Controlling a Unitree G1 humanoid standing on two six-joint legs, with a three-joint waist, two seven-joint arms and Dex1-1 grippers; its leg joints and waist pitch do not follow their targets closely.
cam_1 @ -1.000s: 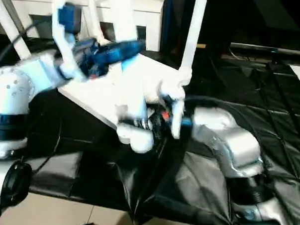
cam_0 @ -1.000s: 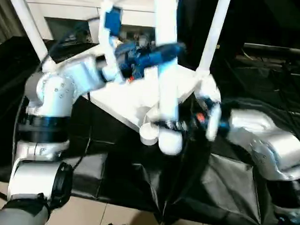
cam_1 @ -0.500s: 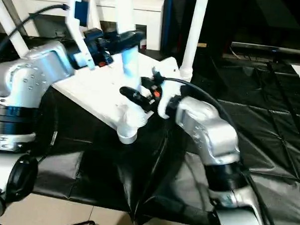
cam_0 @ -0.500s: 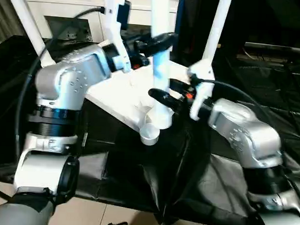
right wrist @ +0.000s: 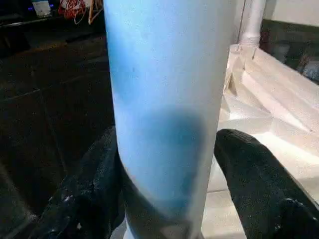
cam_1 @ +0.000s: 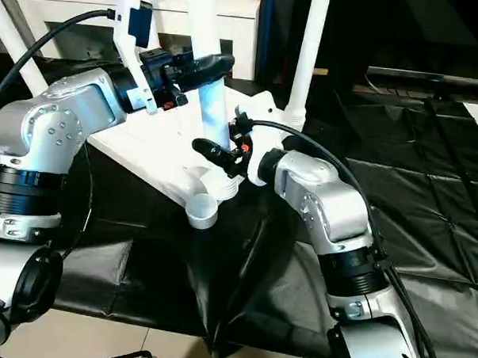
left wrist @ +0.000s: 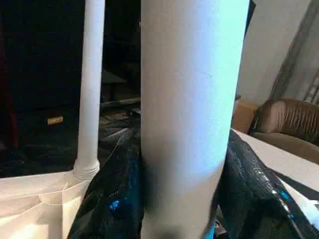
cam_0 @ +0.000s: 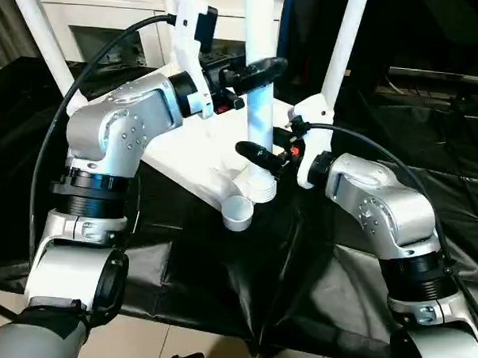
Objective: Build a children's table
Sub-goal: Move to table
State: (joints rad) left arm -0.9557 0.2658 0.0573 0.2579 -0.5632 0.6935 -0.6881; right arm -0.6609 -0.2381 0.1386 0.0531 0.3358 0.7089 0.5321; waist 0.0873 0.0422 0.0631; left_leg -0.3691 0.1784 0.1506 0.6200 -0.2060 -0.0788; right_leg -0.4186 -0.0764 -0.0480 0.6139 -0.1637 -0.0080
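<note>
The children's table lies upside down on black cloth, its white tabletop (cam_0: 192, 157) showing the ribbed underside. A white leg (cam_0: 258, 108) stands upright at the near corner. Its lower end sits just behind the open round corner socket (cam_0: 239, 214). My left gripper (cam_0: 258, 69) is shut on this leg high up, black fingers (left wrist: 112, 199) on both sides of the tube (left wrist: 189, 109). My right gripper (cam_0: 260, 154) is shut on the same leg lower down, close above the tabletop, with its fingers (right wrist: 249, 174) flanking the tube (right wrist: 164, 74).
Other white legs rise from the tabletop's corners at the left (cam_0: 41, 32) and the right (cam_0: 341, 49). A white cabinet (cam_0: 111, 19) stands behind. Black cloth (cam_0: 337, 294) covers the floor, with pale tiles (cam_0: 184, 343) along its near edge.
The leg is still upright, and its lower end has shifted from in front of the corner socket to just behind it. Both arms moved with it.
</note>
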